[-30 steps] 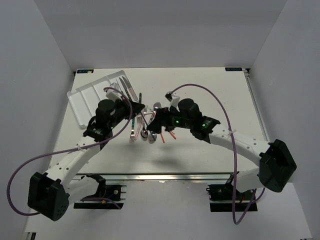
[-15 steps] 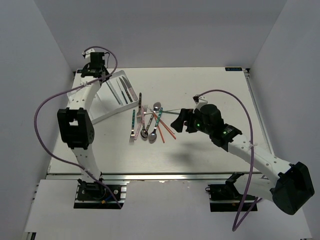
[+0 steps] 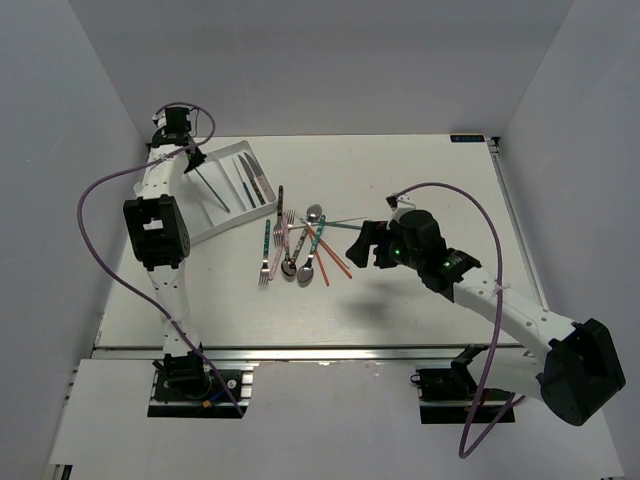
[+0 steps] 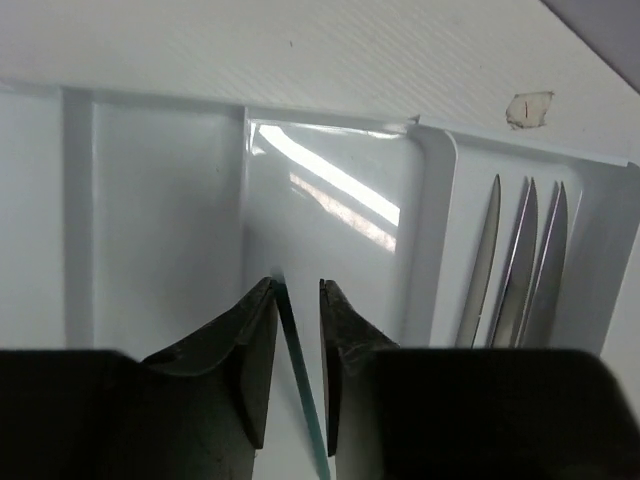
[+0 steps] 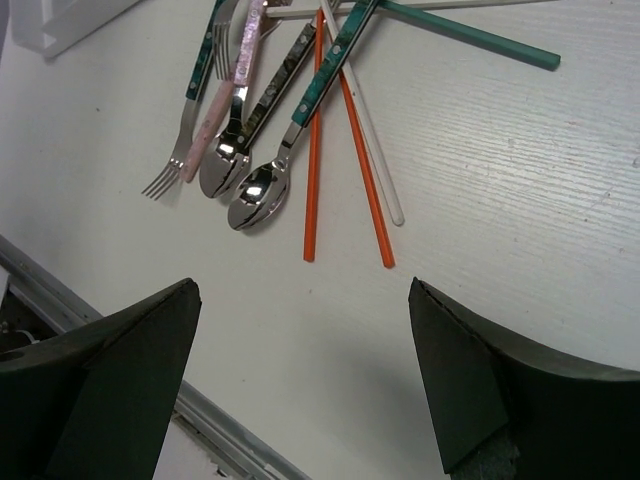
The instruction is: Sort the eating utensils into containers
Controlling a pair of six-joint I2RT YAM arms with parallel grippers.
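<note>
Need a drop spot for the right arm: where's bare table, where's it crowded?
Bare: the table at far right, beyond the right gripper, and the near strip between the utensil pile and the front edge. Crowded: the middle, where the pile fans out, and the far left, where the left gripper hangs over the tray.

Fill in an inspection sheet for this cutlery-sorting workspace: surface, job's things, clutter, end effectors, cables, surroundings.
Surface: white table, flat and matt.
Job's things: white tray at the far left, with three knives in one compartment; forks, spoons and chopsticks in a loose pile mid-table.
Clutter: nothing seen.
End effectors: left end effector is over the tray, fingers slightly apart around a teal chopstick; right end effector is wide open and empty, above the table beside the pile.
Cables: purple cables, one looping along each arm, not lying in the utensils.
Surroundings: white walls on three sides.
</note>
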